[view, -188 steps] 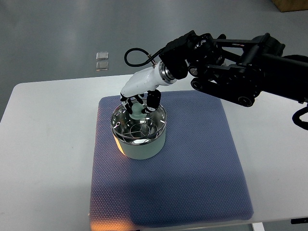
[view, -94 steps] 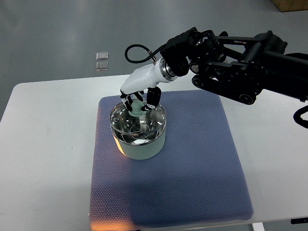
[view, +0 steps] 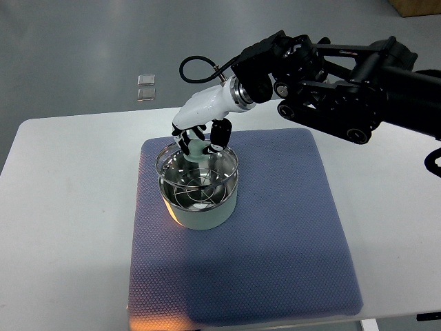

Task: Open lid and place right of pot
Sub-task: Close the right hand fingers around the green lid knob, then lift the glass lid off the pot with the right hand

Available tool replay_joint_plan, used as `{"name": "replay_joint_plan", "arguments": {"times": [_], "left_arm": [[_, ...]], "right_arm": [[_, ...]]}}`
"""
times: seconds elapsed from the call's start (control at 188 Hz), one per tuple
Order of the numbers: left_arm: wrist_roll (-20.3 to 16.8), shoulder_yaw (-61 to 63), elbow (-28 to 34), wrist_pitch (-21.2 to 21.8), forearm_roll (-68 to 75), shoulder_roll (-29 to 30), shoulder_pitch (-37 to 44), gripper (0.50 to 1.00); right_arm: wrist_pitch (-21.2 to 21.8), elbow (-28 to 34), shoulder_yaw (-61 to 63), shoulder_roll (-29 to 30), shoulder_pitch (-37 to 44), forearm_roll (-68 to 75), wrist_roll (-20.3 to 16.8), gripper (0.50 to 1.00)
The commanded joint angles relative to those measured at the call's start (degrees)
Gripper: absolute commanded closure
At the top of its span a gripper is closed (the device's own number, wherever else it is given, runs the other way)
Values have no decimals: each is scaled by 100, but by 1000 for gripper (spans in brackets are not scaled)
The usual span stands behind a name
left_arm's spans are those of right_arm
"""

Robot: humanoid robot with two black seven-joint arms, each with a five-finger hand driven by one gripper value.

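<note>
A pale green cylindrical pot [view: 200, 207] with a polished metal rim stands on a blue-grey mat [view: 269, 241] of fine, dimpled weave, spread over a smooth white bench [view: 62, 227] with rounded corners. The pot sits toward the mat's rear left part. Its lid [view: 191, 167] is clear glass ringed in bright metal, round and slightly domed, with a pale green knob [view: 197, 151] at its centre; it is tilted, its near edge raised above the pot's rim while the far side looks close to the rim. The right hand [view: 200, 138], a glossy white shell with black jointed fingers [view: 219, 134], reaches in from the right on a bulky black arm [view: 344, 83] trailing a looped black cable [view: 196, 69]. Its fingers are closed around the knob, gripping it from above. Beyond the bench, on the grey floor [view: 69, 48], lie two small clear square pieces [view: 145, 87], one just behind the other.
</note>
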Motion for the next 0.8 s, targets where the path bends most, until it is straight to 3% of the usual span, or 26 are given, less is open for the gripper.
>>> {"name": "replay_joint_plan", "arguments": {"times": [0.0, 0.356, 0.793], "left_arm": [[0, 0, -4, 0, 0, 0, 0, 500], [0, 0, -4, 0, 0, 0, 0, 500], [0, 0, 5, 0, 0, 0, 0, 500]], "right_arm": [[48, 68, 1, -22, 10, 5, 14, 1000], [100, 173, 1, -216, 89, 23, 23, 1000], [4, 331, 89, -1288, 54, 41, 23, 1000]]}}
